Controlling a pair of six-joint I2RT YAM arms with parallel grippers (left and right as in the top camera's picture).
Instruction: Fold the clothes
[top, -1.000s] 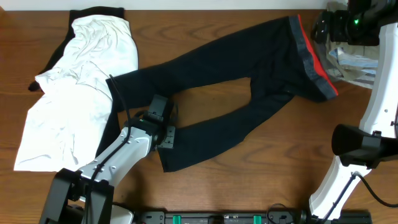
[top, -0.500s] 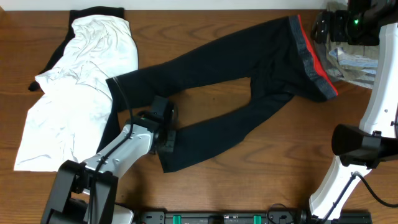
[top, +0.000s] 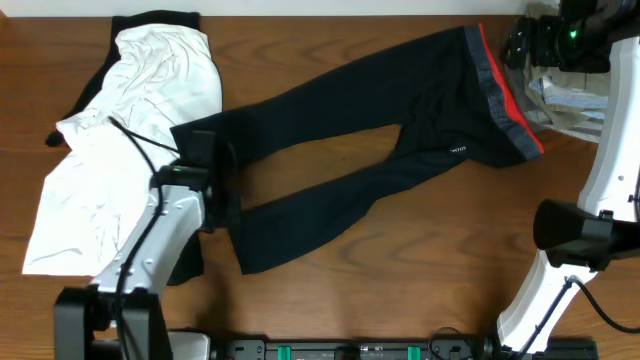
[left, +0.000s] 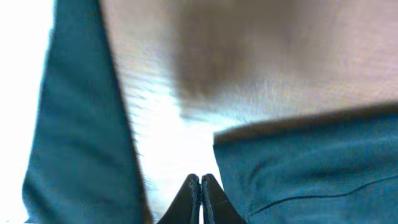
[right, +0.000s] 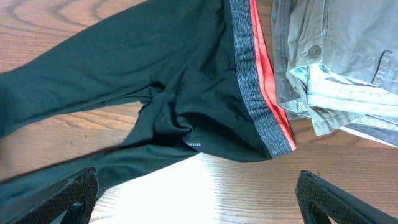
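Observation:
Dark trousers (top: 340, 130) lie spread across the wooden table (top: 400, 290), their grey and red waistband (top: 503, 92) at the far right. My left gripper (top: 226, 208) is shut on the upper edge of the near trouser leg (top: 330, 205), close to its hem. In the left wrist view the gripper (left: 200, 182) shows its fingers pressed together, the near leg (left: 298, 168) right beside them and a black garment (left: 74, 124) at the left. My right gripper (top: 527, 45) hovers open above the waistband (right: 258, 87), and in its wrist view the gripper (right: 199, 199) holds nothing.
A white shirt (top: 130, 150) lies at the left over a black garment (top: 150, 20). A pile of grey and pale blue clothes (top: 570, 100) sits at the right edge, next to the waistband, and the same pile (right: 336, 50) fills the right wrist view's upper right.
My left gripper closed on the near trouser leg and swung left, dragging the leg's end leftward with it. The right arm has not moved.

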